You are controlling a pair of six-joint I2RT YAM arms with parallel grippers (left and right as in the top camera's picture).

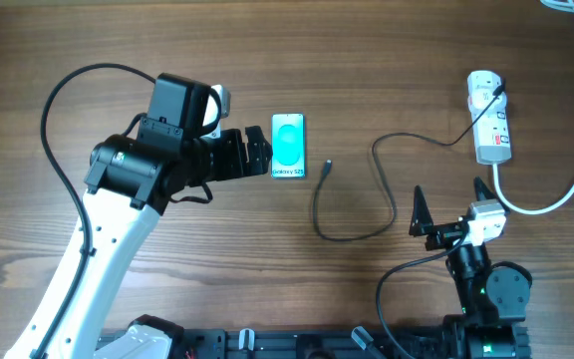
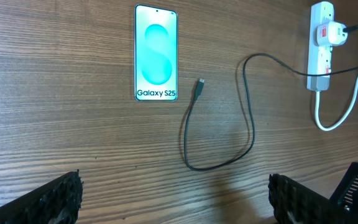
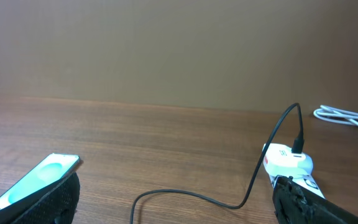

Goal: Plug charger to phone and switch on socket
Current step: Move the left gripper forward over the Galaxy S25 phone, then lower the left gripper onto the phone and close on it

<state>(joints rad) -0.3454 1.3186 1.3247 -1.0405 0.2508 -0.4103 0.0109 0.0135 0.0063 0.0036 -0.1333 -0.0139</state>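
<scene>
The phone (image 1: pixel 288 146) lies flat with its cyan screen up, and it also shows in the left wrist view (image 2: pixel 156 52) and the right wrist view (image 3: pixel 30 180). The charger cable (image 1: pixel 352 235) loops across the table. Its loose connector tip (image 1: pixel 327 167) lies just right of the phone, apart from it (image 2: pixel 199 87). Its other end sits in a white plug on the socket (image 1: pixel 490 118). My left gripper (image 1: pixel 257 152) is open and empty just left of the phone. My right gripper (image 1: pixel 451 204) is open and empty, below the socket.
A thick white cable (image 1: pixel 566 189) leaves the socket's near end and curves up the right edge of the table. The left arm's black cable (image 1: pixel 53 120) arcs over the left side. The arm bases stand along the front edge.
</scene>
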